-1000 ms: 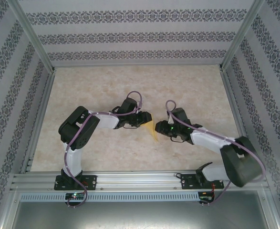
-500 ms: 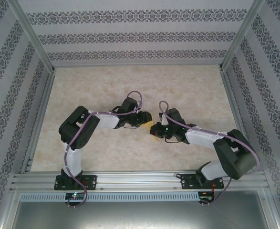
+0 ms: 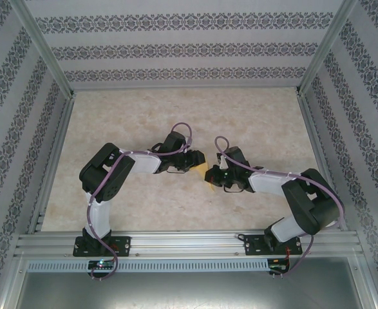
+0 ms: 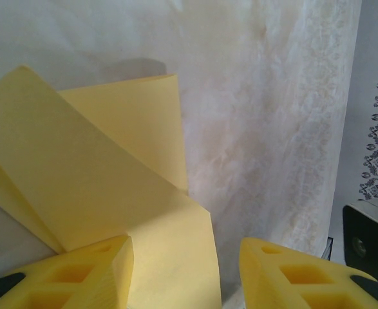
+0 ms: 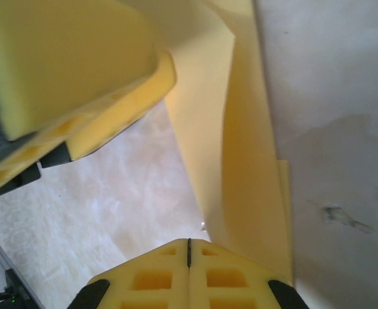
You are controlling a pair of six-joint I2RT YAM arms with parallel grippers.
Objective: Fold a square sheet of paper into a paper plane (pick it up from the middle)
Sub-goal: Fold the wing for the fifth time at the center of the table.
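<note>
The right gripper (image 5: 189, 261) has its jaws pressed together, seemingly nipping a folded edge of the sheet of paper (image 5: 240, 161). The left gripper (image 4: 186, 273) stands half open astride another flap, holding nothing. The sheet sits half-folded on the counter (image 4: 272, 129) between the two arms. Thin, light and limp, it will probably buckle or tear, so creases with doubled layers are the safest hold.

Overhead view: bright, even, diffuse light. The arms (image 3: 105, 174) cast only faint, short shadows on the pale table (image 3: 253, 116), and focus is sharp throughout. Left wrist view: soft focus, with the paper (image 4: 111, 187) throwing a grey shadow onto the table behind it. Right wrist view: the left gripper's fingers are close and blurred, and the table surface is washed pale.
</note>
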